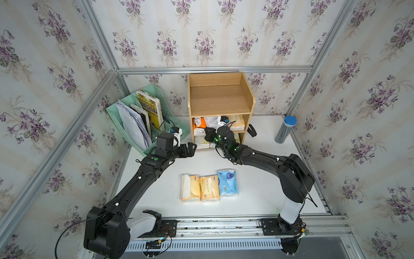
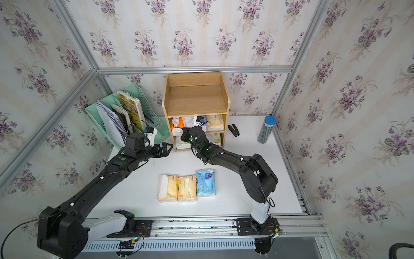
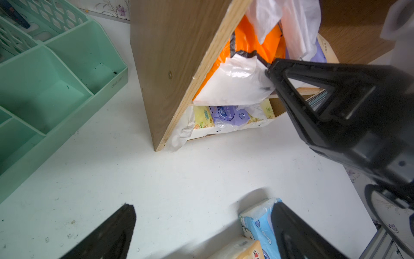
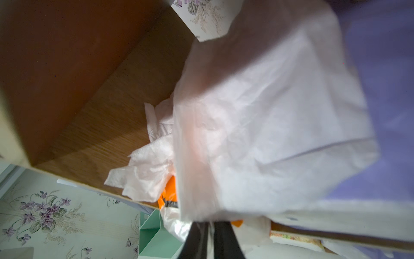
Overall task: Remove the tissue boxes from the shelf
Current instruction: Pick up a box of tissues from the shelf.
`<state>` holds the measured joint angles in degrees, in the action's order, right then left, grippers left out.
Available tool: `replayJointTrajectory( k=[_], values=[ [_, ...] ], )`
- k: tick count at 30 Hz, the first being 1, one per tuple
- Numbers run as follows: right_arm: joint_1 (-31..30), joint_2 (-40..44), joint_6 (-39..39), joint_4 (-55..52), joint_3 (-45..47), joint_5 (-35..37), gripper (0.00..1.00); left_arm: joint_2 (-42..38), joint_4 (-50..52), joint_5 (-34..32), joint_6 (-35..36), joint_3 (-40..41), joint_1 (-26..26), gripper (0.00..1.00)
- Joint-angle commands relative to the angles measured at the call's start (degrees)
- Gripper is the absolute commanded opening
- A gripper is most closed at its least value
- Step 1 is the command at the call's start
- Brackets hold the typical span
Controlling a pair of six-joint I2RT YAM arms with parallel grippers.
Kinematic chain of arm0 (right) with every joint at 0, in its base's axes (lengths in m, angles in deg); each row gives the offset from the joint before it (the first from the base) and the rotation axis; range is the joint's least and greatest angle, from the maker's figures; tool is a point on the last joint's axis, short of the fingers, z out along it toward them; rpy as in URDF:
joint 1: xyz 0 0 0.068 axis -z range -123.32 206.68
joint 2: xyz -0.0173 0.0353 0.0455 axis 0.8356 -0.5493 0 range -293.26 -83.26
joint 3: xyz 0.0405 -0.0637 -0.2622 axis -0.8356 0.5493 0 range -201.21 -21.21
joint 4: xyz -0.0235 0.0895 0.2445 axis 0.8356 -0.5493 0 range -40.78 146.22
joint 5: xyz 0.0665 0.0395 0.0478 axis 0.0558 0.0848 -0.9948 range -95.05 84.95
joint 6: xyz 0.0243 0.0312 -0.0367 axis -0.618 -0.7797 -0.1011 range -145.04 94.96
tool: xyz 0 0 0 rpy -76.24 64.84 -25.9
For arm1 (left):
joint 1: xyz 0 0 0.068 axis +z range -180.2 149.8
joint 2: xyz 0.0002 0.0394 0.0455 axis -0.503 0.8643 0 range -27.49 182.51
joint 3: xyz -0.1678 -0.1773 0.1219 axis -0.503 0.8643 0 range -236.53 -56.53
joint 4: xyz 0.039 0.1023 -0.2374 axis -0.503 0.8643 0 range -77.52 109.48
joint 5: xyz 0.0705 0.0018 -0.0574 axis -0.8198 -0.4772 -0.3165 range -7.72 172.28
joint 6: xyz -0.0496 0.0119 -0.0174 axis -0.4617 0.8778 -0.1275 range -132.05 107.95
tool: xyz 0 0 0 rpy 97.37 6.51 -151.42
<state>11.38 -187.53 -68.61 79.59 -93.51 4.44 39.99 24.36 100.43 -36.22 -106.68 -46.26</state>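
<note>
While your left fingers [image 3: 112,233] hang spread wide above the desk [image 3: 179,179] beside the shelf [image 1: 220,101], your right fingers [image 4: 224,242] reach into its middle tier, closed on the white wrapper end of the orange tissue pack [image 3: 246,42]. Other packs [image 3: 224,114] sit in the two lower tiers; three tissue packs [image 1: 209,187] lie side by side on the desk.
</note>
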Motion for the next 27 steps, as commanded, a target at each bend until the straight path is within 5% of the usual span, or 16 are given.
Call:
replayJointTrajectory(
  k=[1,18,23,27],
  values=[
    [0.03,1.40,1.71,-0.10,-0.48,-2.38,0.02,-0.78,1.12,-0.20,0.31,-0.39,0.06,0.99],
    [0.03,5.31,5.68,-9.21,3.01,-5.44,0.01,-5.34,2.82,0.67,-3.52,0.15,0.06,0.99],
    [0.12,5.74,6.25,-8.51,2.51,-5.33,0.51,-5.61,2.42,0.83,-4.29,0.50,0.07,0.99],
    [0.27,5.25,6.63,-8.01,1.32,-5.36,0.62,-5.39,2.36,0.86,-4.46,0.48,0.06,0.99]
  ],
)
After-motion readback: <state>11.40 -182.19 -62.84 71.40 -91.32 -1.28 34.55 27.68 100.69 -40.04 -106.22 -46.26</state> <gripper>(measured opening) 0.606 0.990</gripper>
